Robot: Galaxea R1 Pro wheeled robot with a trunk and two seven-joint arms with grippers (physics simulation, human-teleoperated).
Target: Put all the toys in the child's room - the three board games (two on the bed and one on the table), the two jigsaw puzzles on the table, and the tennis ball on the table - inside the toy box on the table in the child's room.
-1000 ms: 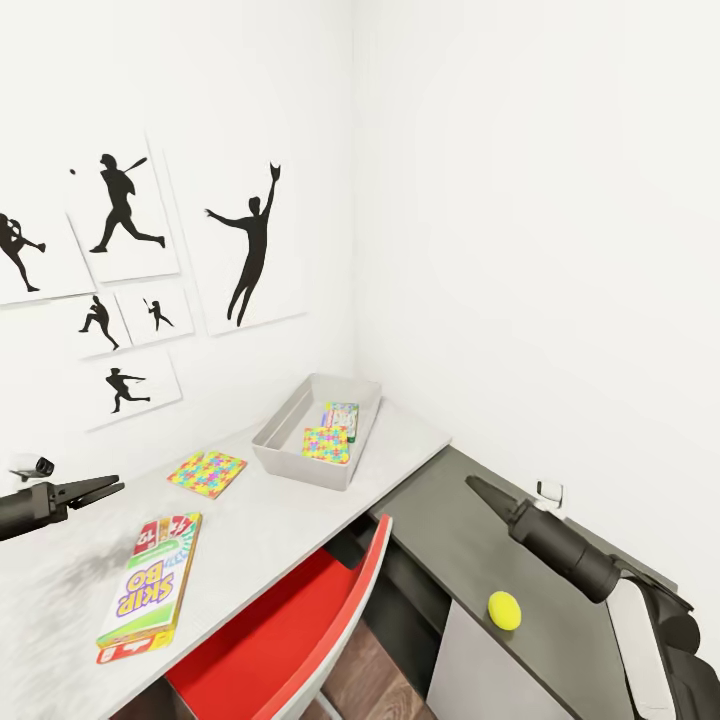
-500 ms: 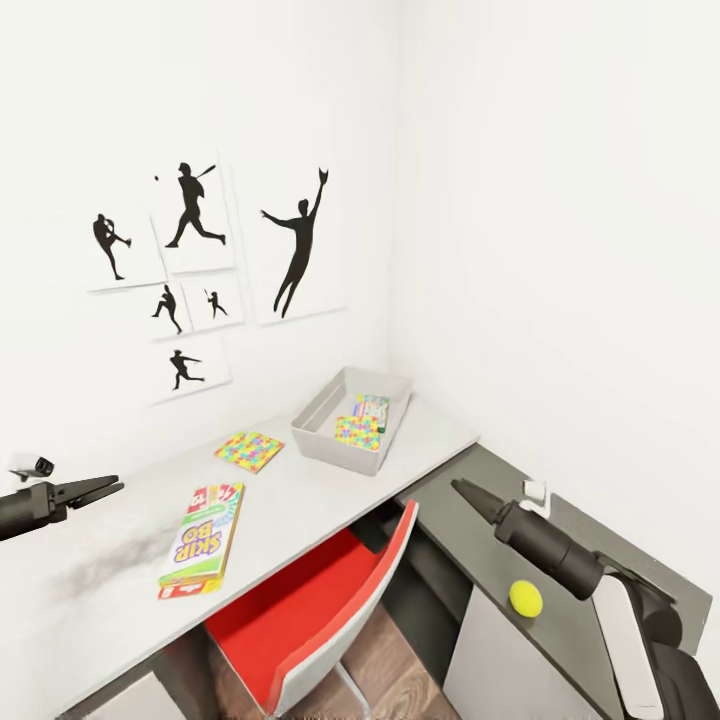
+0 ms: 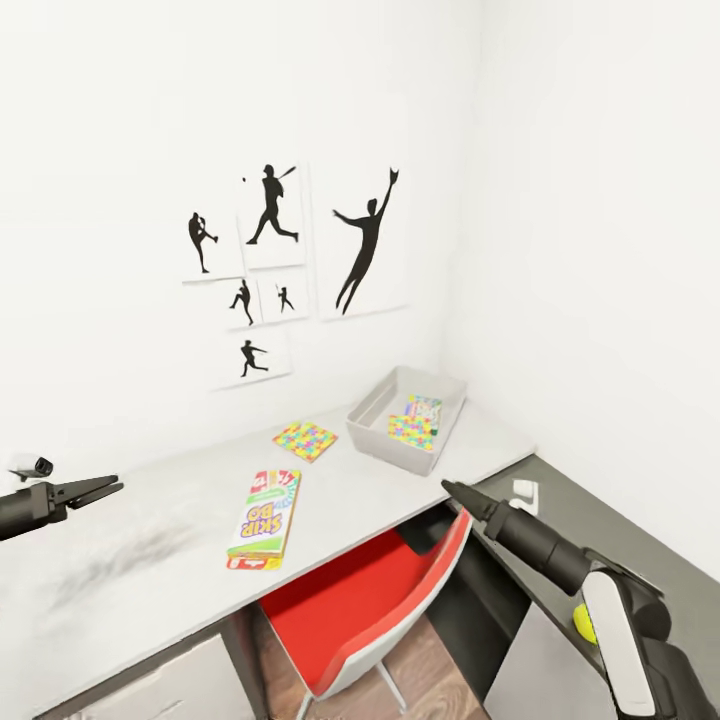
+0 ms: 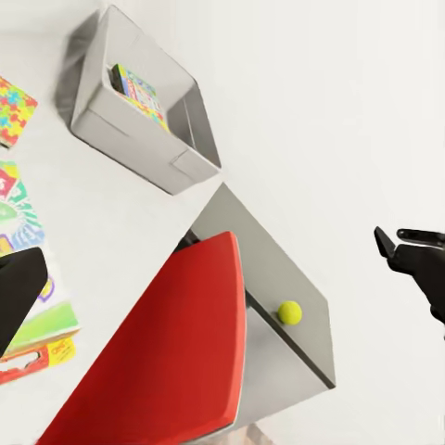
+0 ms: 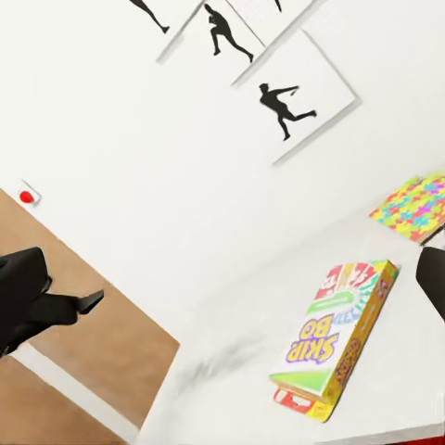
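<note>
**Where things sit on the corner desk**

From my head camera, the white L-shaped surface [image 3: 150, 560] runs along the wall. The grey open toy box [image 3: 375, 432] sits far right, near the corner, with a jigsaw puzzle and a board game inside it. Just left of it lies the flat multicoloured jigsaw puzzle [image 3: 305, 440]; nearer me lies the Skip-Bo board game box [image 3: 265, 518]. The red chair [image 3: 380, 610] is tucked in front. On the darker grey surface [image 3: 620, 540] to the right rests the yellow tennis ball [image 3: 582, 623].
</note>
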